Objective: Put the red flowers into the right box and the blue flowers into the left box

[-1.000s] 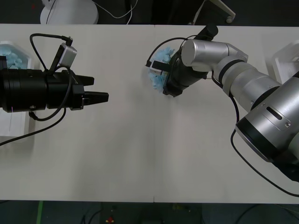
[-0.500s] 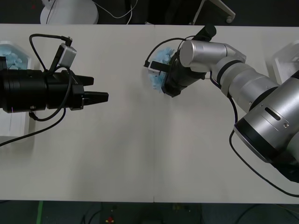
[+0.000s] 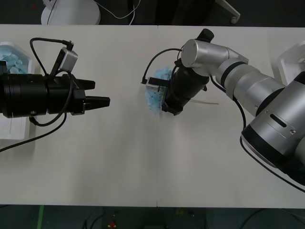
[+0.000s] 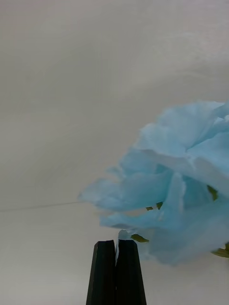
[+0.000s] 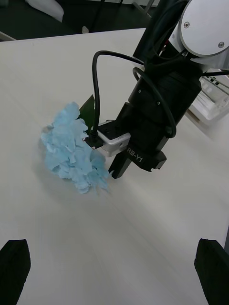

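The right tool [image 3: 164,105] is clamped on a blue hydrangea cluster [image 3: 155,93] at mid-worktop [image 3: 143,162]. The left tool [image 3: 97,95] waits wide open nearby. Likely next: let go of the cluster and grip it anew for the left box [image 3: 14,131], which already holds blue flowers.

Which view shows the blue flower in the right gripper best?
The left wrist view: the whole blue flower shows with the right gripper beside it on the table. The right wrist view shows close petals at the shut fingers. In the front view the arm half hides it.
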`<state>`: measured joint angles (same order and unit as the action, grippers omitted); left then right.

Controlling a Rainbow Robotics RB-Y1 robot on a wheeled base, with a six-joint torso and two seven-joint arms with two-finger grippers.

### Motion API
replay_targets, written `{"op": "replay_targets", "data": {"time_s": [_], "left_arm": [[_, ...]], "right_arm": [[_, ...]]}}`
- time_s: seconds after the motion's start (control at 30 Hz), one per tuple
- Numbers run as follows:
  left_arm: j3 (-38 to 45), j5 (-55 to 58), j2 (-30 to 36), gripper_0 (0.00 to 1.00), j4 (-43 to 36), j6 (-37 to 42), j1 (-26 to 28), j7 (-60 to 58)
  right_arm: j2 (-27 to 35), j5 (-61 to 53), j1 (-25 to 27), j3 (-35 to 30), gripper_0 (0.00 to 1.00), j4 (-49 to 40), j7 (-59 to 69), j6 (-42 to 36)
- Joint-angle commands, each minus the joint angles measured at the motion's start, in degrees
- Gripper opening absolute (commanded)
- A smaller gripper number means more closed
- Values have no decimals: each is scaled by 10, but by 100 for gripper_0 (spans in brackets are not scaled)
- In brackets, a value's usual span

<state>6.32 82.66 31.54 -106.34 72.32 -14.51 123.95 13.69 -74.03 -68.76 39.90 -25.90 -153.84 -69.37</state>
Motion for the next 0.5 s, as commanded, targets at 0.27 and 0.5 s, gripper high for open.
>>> {"op": "replay_targets", "data": {"time_s": [0.27, 0.5], "left_arm": [[16, -5, -8, 100, -20, -7, 15, 47], [16, -4, -8, 100, -21, -7, 16, 52]], "right_arm": [[89, -74, 14, 60, 0, -65, -12, -154], [121, -69, 22, 60, 52, -72, -12, -99]]}}
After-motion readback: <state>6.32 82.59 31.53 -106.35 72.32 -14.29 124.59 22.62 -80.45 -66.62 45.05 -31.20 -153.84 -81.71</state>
